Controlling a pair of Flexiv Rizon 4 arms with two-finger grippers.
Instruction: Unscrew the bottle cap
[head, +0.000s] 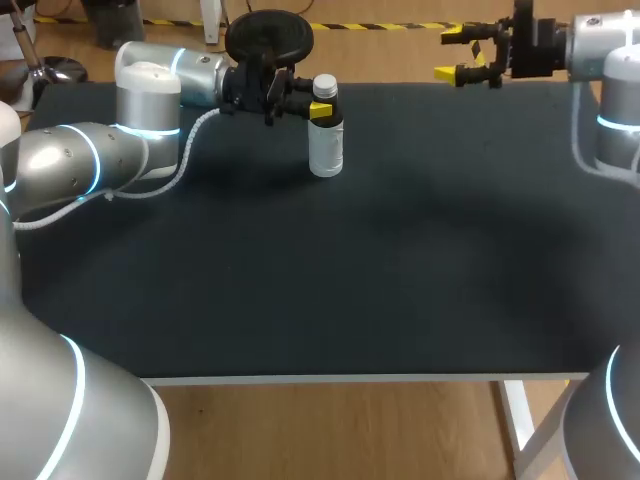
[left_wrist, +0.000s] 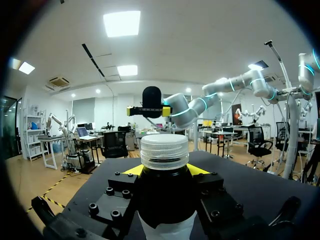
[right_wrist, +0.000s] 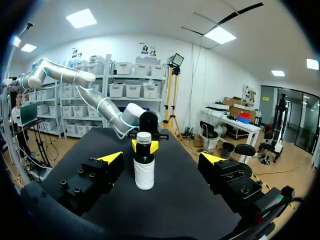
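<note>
A small bottle with a white body, dark shoulder and clear ribbed cap stands upright at the back of the black table. My left gripper comes in from the left and is shut on the bottle's dark shoulder just under the cap. In the left wrist view the cap rises between the yellow fingertips. My right gripper hangs open over the table's far right edge, well apart from the bottle. Seen from the right wrist, the bottle stands ahead of the open right gripper.
The left arm's grey links and a white cable lie over the table's back left corner. The table's near edge runs along the front.
</note>
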